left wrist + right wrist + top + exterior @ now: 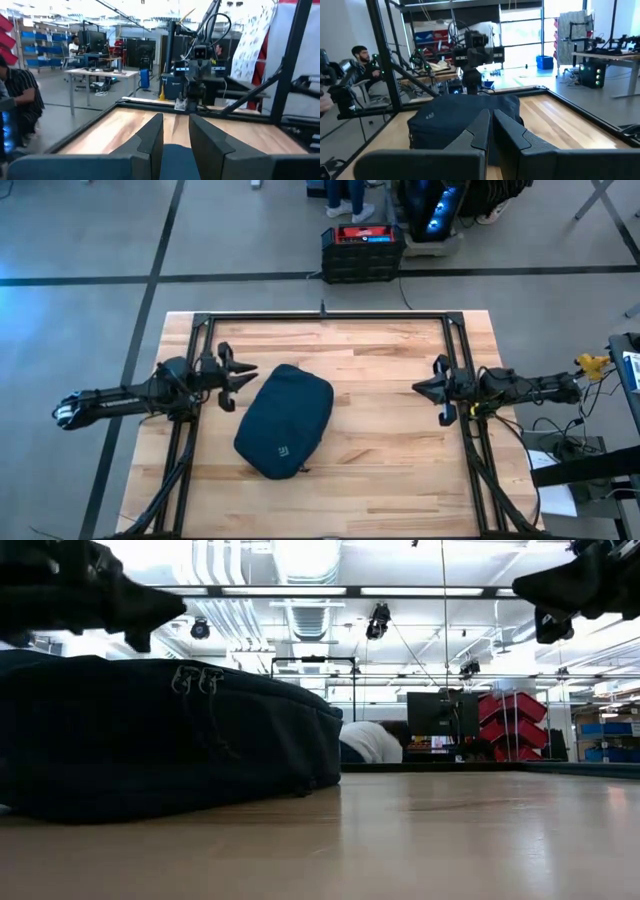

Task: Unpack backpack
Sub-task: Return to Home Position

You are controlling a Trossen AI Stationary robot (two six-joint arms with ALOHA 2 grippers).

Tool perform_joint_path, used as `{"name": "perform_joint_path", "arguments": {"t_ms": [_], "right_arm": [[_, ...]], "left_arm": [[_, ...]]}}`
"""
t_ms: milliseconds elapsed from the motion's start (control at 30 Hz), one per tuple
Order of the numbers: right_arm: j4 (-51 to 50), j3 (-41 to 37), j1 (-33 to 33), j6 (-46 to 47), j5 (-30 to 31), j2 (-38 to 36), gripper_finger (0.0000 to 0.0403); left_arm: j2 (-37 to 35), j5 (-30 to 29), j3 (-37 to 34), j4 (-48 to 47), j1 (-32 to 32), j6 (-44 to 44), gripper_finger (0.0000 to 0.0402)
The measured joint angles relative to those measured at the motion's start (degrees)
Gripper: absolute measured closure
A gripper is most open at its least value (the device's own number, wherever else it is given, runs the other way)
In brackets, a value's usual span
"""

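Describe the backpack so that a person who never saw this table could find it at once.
On the light wooden table, look at its left half, beside the left gripper. The backpack lies there: dark navy, soft, rounded oblong. Unlike the hard black frame around it, it is fabric with a small pale logo.

Here's the backpack (284,420), lying flat on the wooden table (400,470), left of centre. It is dark navy soft fabric in a rounded oblong, puffed up and full. It looks closed, with no gap showing anywhere along it. It's on a slant: from above, its long axis runs from upper right down to lower left. A small pale logo (284,450) faces up near the lower end. From table height, the logo shows on its upper curve.
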Motion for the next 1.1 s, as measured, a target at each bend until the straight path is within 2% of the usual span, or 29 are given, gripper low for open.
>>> {"name": "perform_joint_path", "arguments": {"t_ms": [67, 267, 367, 600, 700, 833, 1100], "right_arm": [[-0.77, 0.00, 0.00, -0.03, 0.00, 0.09, 0.0396], [-4.43, -0.02, -0.02, 1.29, 0.02, 0.75, 0.0396], [-7.32, 0.01, -0.02, 3.30, 0.00, 0.90, 0.0396], [-10.39, 1.38, -0.02, 0.11, -1.64, 0.05, 0.0396], [-9.55, 2.03, -0.02, -0.53, -3.02, 0.03, 0.0396], [-9.98, 1.50, 0.00, -0.21, -2.93, 0.49, 0.0396], [-10.59, 1.09, -0.04, 0.45, 0.46, 1.64, 0.0395]], "left_arm": [[-1.77, 0.00, -2.26, -0.02, -0.52, -1.05, 0.0325], [-4.95, -2.14, -2.46, -10.81, -2.66, -2.04, 0.0325], [-5.68, -3.59, -2.46, -10.81, -5.00, -2.77, 0.0325], [-5.93, -14.59, -2.48, -12.11, -14.63, 0.18, 0.0325], [-6.31, -17.41, -2.48, -11.93, -18.63, 1.26, 0.0325], [-6.72, -17.90, -2.48, -11.88, -21.47, 1.28, 0.0325], [-5.96, -17.90, -2.35, -11.93, -21.64, 0.61, 0.0325]]}}
